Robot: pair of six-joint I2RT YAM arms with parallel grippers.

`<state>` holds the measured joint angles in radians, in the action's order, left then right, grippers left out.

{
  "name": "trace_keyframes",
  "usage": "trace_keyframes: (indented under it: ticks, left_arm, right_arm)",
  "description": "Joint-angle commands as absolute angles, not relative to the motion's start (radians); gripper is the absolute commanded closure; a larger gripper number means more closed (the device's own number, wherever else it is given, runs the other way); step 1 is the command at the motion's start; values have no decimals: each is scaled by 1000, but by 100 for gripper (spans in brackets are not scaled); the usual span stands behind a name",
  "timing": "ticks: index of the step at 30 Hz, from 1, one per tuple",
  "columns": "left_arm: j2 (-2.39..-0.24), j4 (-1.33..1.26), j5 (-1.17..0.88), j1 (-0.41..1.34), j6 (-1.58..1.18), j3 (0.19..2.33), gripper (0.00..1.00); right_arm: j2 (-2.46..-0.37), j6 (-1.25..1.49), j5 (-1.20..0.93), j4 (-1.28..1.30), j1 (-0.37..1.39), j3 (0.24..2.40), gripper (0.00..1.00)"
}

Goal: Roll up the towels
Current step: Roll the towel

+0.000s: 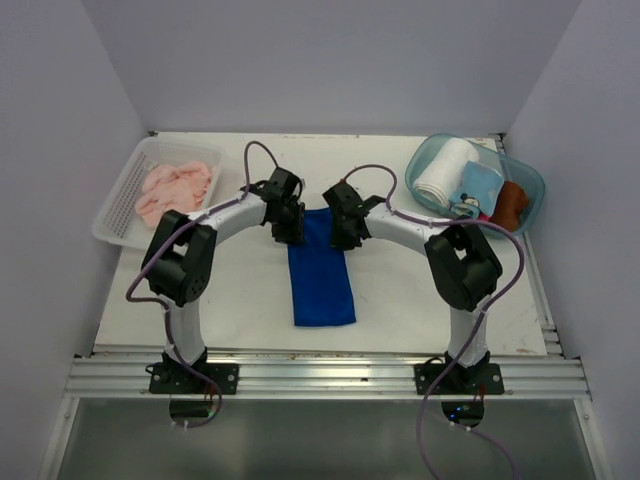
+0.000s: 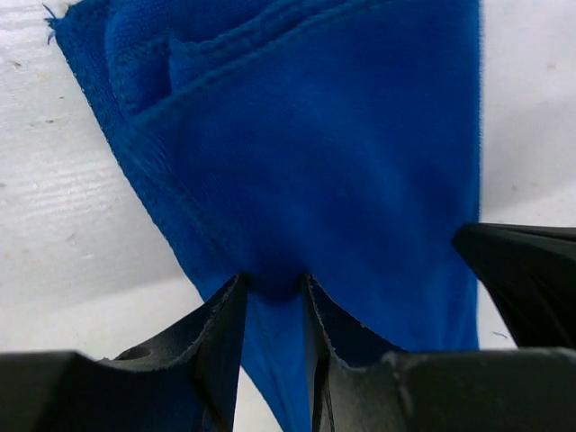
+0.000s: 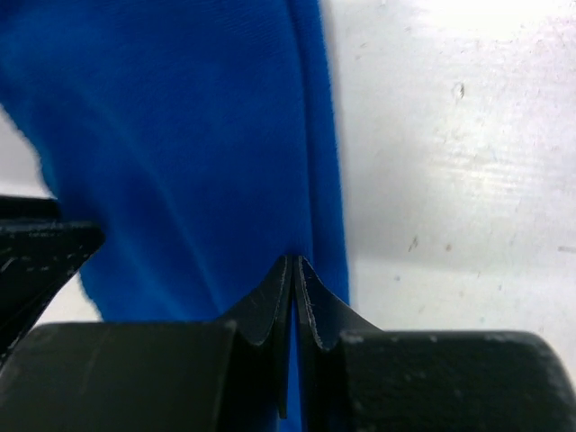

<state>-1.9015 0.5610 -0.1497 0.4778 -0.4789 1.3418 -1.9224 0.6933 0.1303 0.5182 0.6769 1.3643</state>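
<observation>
Nearest the arm bases, the blue towel lies on the table, folded into a narrow strip. Its long axis runs straight away from the robot, and its near end lies free and flat. Both claws sit side by side short of its far end, the left claw on the left edge and the right claw on the right edge. Each arm is equally close to its own side. Most of the strip therefore stretches from the claws back toward the bases. Rolling it would, I judge, mean carrying the far edge over toward the near end with both sides kept level.

The overhead view gives that layout but hides the fingertips. The left wrist view shows its jaws part-way closed, parted over the blue cloth. The right wrist view shows its jaws pressed almost together at the towel's right edge with a thin sliver of blue between them, which looks like a pinch on the hem.

Farthest off, the pink towel lies crumpled in a white basket at the far left, not yet rolled. A clear bin at the far right holds a white towel roll.
</observation>
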Motion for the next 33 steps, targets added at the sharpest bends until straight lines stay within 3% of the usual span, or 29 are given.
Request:
trace_keyframes:
  ticks: [1,11,17,25,29,31,32,33]
  left_arm:
    - [-1951,499,-166,448,-473,1342,66]
    - [-2118,606,-126,431,-410,1525,68]
    - [-1970,658,-144,434,-400,1536,66]
    - [-1617,654,-176,445,-452,1268,59]
    - [-1473,608,-235,472,-505,1015,56]
    - [-1398,582,-267,509,-541,957,59]
    - [-1372,566,-288,523,-554,909,62]
    - [-1349,551,-335,547,-566,887,64]
  right_arm:
    - [-1983,678,97,506,644,1407,94]
    - [-2006,752,98,546,607,1422,95]
    - [-1818,742,117,535,611,1368,93]
    - [-1514,706,133,540,681,1096,70]
    - [-1410,759,158,549,863,994,59]
    - [-1371,805,144,513,941,941,64]
    - [-1365,821,140,502,962,930,77]
    - [-1367,830,132,486,977,920,85]
